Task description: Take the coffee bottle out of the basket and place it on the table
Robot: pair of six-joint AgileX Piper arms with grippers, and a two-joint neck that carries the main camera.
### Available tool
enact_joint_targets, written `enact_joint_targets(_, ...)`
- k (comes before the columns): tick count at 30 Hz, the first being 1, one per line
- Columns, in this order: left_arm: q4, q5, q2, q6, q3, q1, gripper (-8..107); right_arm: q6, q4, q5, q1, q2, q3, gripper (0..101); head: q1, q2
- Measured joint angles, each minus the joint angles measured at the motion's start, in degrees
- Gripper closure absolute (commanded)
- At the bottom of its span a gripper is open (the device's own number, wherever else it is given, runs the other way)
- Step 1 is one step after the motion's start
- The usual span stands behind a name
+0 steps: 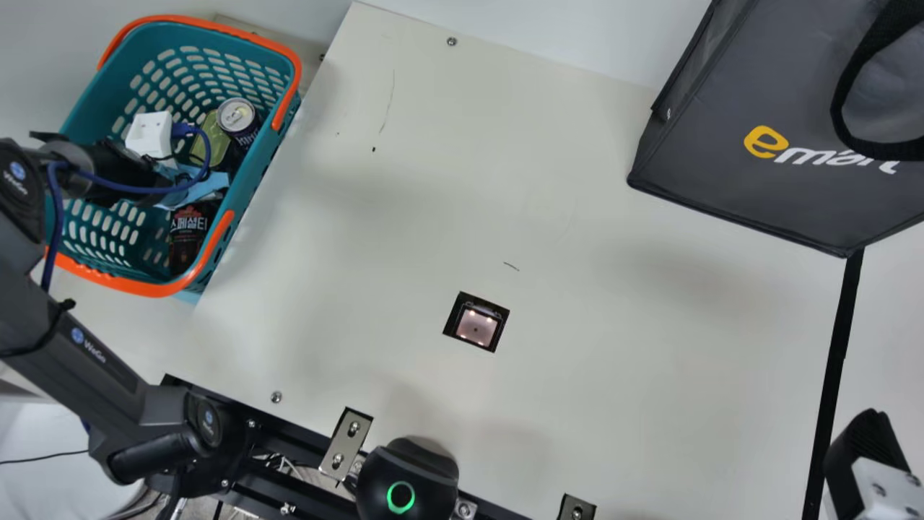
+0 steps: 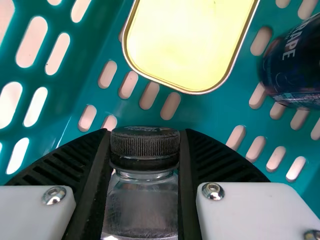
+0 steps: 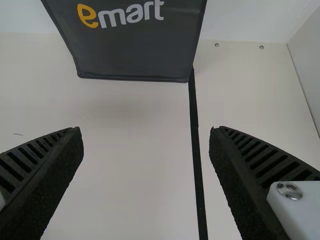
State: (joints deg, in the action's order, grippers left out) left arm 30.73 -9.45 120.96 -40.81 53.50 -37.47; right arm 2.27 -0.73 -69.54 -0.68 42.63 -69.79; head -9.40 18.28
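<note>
At ten o'clock, teal basket (image 1: 144, 289): left gripper (image 2: 145, 132), clamping black-capped coffee bottle (image 2: 144, 200), which may slip if snagged; right gripper (image 3: 145, 131), wide.

My left arm (image 1: 101, 357) bends up from eight o'clock in the main view, my left gripper (image 1: 149, 134) at ten, its fingers (image 2: 186, 175) drawn in. My right gripper (image 1: 863, 451), at four, has its fingers (image 3: 222, 170) spread wide.

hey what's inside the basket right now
In the basket: a dark can, a yellow-topped tin, and the left gripper holding a black-capped clear bottle. The left arm hides whatever lies beneath it.
</note>
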Motion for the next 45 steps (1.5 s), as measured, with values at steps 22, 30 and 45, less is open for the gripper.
enact_joint_targets(22,-8.26,-7.19,-12.12,9.99,-1.29,-1.12,89,0.0,0.0,0.04,0.0,0.0,0.0,10,0.0,0.0)
enact_joint_targets(30,-9.02,-10.49,-18.31,11.31,-2.71,-1.71,89,0.0,0.0,0.04,0.0,0.0,0.0,10,-0.09,0.0)
enact_joint_targets(45,-9.9,-17.31,-29.0,11.91,-4.61,-3.23,89,0.0,0.0,0.04,0.0,0.0,0.0,10,0.0,0.0)
